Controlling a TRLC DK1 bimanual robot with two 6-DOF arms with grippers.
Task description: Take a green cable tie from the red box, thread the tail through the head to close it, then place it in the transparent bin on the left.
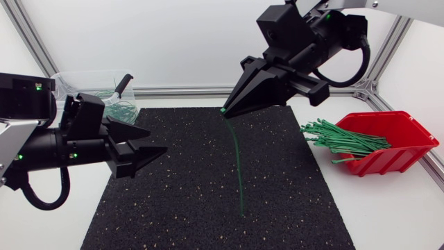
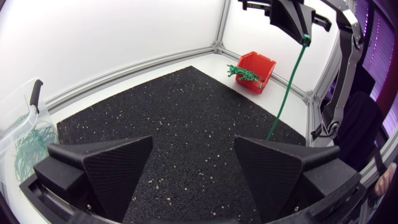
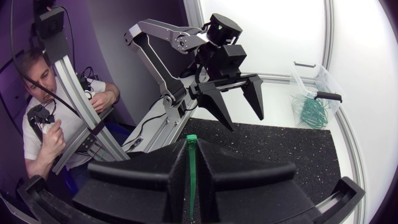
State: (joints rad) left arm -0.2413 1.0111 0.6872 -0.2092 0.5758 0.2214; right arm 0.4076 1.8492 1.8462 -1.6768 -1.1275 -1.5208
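While the right gripper (image 1: pixel 229 110) is clamped on a green cable tie (image 1: pixel 238 160) near its head, the tail hangs down
Right gripper at 12 o'clock of the mat (image 1: pixel 194 201); left gripper (image 1: pixel 157 141) at 9 o'clock, fingers spread, empty; red box (image 1: pixel 406 149) at 3, transparent bin (image 1: pixel 69 80) at 10

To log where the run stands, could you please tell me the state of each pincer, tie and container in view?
right pincer: shut on the cable tie's upper end.
cable tie: hanging straight, unthreaded.
left pincer: open, empty.
red box: holds spare ties, some poking over its rim.
transparent bin: holds looped ties.
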